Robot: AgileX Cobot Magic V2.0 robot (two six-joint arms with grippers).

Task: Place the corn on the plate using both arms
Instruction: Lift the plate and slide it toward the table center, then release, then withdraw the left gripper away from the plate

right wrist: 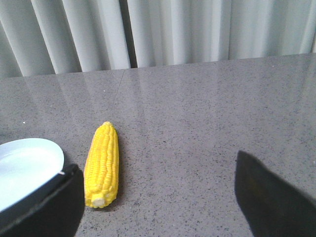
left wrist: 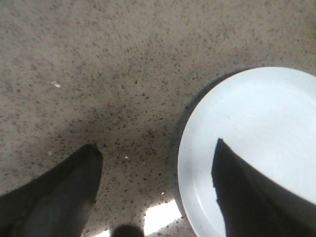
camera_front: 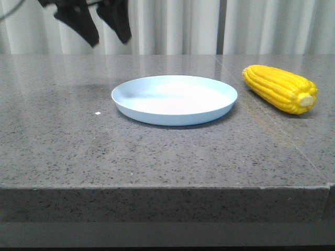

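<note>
Step in hand, by my read: already under way, left arm on the move, nothing gripped.

Corn (camera_front: pixel 280 89) lies on the table (camera_front: pixel 104 151) at right of the front frame, mid-height, stub end toward the camera/right, tip pointing back-left. It sits beside the plate (camera_front: pixel 174 99), near its right rim w/ a gap, not touching. Plate is at frame centre and has nothing on it.

Left gripper (camera_front: pixel 93 21) hangs in the upper left of the front frame, well above the table, fingers spread apart, holding nothing. Left wrist view agrees: one finger (left wrist: pixel 59 197) over bare table at lower left, the other over the plate's rim at lower right.

Right gripper (right wrist: pixel 158 197) isn't in the front frame. In its wrist view the fingers show at lower left and lower right, wide apart, empty; corn lies at lower left of that frame, just by the left finger, betw. the two but off-centre.

Next, prob.: right arm is the nearer one. It needs to shift so the cob sits centred betw. its fingers, turn to span the cob across its width, drop, close. Cob is round, may roll if nudged. Left arm's part unclear yet.
</note>
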